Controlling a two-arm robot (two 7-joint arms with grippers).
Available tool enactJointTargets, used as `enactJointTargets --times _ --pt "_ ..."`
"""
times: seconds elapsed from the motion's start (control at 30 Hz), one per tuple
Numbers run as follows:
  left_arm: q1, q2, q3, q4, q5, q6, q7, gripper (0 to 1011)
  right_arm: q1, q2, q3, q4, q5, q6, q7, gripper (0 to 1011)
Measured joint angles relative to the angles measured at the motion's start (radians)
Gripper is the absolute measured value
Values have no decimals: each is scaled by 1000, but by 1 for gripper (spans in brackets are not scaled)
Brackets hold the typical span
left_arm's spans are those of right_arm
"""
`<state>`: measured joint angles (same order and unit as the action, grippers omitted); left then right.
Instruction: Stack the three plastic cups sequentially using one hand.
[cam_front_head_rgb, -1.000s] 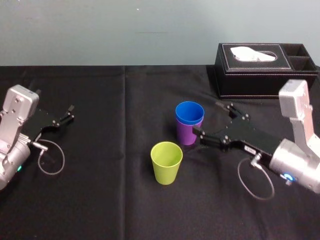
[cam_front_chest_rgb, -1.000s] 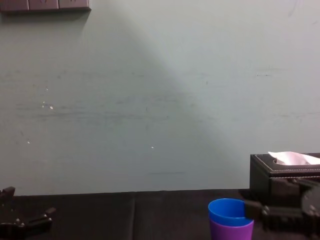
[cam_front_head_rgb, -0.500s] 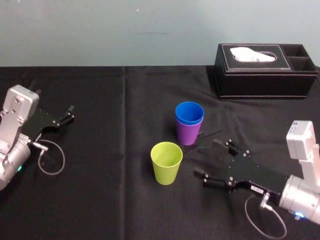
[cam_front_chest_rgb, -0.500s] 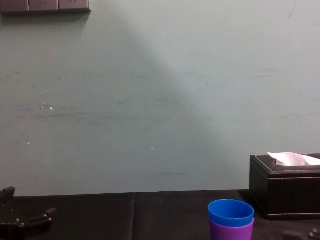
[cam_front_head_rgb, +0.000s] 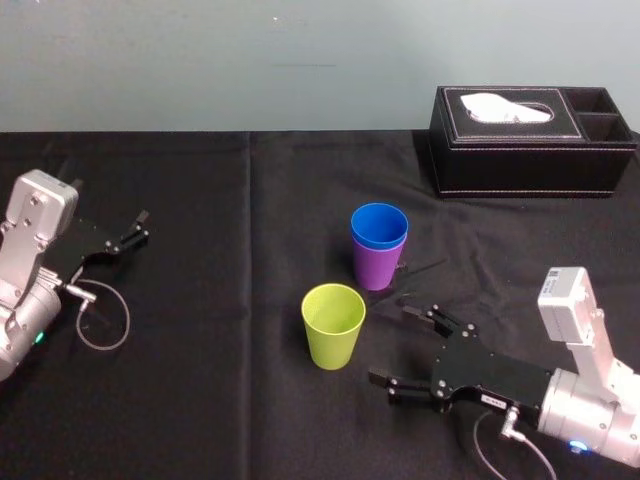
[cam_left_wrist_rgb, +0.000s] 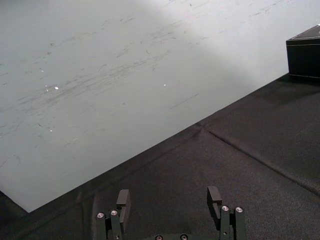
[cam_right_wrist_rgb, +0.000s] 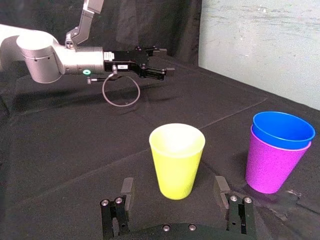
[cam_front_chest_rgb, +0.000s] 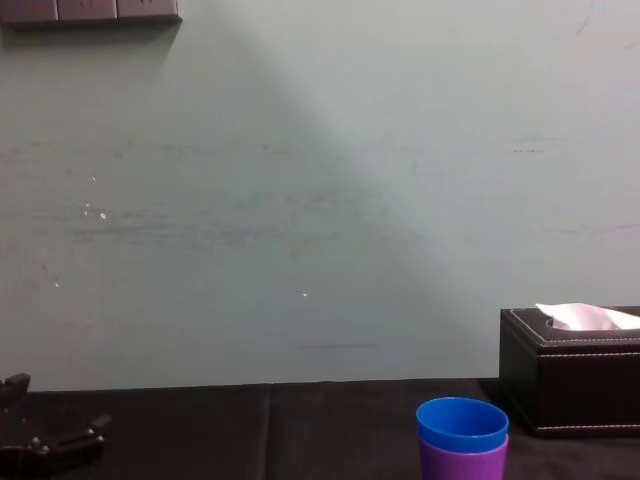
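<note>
– Right gripper (cam_front_head_rgb: 390, 345), what is it doing at this moment?
– It hangs low over the tabletop (cam_front_head_rgb: 220, 400), at about 4 o'clock from the yellow-green cup (cam_front_head_rgb: 333, 325). It is empty, and its two fingers are spread wide and point toward that cup. In the right wrist view the cup stands just ahead of the fingers, not yet between them.
– And where are the other cups?
– The blue cup (cam_front_head_rgb: 379, 226) sits inside the purple cup (cam_front_head_rgb: 376, 268). This pair stands upright at about 1 o'clock from the yellow-green cup, near it but not touching.
– So which step is in hand?
– I judge that two cups are already stacked, and the approach to the third one is the step now.
– What does the next move call for?
– I think the gripper must advance toward 10 o'clock until the cup wall is between the fingers. Then it should close gently, because such a light cup probably tips or slides easily. After that the cup needs a lift above the blue rim and a straight descent into it.
– And the left gripper (cam_front_head_rgb: 142, 226)?
– It is parked at 9 o'clock above the tabletop, fingers apart, holding nothing. The tissue box (cam_front_head_rgb: 530, 150) stands far back at 2 o'clock, out of the way.
</note>
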<state>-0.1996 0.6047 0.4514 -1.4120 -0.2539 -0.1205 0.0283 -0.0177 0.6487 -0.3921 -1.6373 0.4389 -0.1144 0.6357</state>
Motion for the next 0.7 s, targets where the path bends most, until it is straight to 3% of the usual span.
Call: enactJointTargets --times 0.7 --pt "0 0 0 0 0 0 0 1011 137 -75 -87 118 -28 33 21 1004"
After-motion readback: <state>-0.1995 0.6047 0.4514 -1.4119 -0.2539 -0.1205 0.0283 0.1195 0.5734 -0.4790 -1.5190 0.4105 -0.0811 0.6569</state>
